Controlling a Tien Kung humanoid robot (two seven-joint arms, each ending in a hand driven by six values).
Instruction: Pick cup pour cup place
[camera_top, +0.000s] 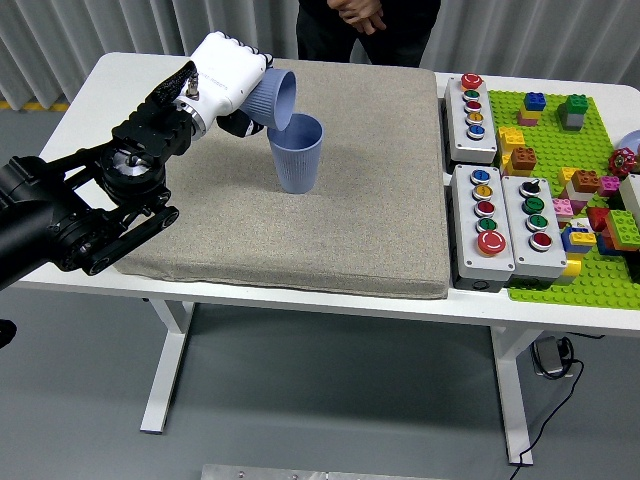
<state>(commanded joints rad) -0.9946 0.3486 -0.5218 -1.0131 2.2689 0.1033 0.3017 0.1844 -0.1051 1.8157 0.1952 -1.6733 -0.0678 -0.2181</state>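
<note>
Two blue cups: our left hand (228, 82) wraps the tilted cup (274, 99) over the standing cup (297, 152). Looks light, stiff plastic, prob. slippery; we'd grip mid-wall.

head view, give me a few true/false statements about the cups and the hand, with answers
1. The left hand grips a cup tipped on its side. True.
2. The tipped cup's mouth is over the upright cup. True.
3. The upright cup stands on the green plate. False: it stands on the grey mat; the green plate is at the table's right and holds bricks.
4. The right hand steadies the upright cup. False: no right hand is in view and nothing touches that cup's sides.
5. A person stands at the far side of the table. True.
</note>
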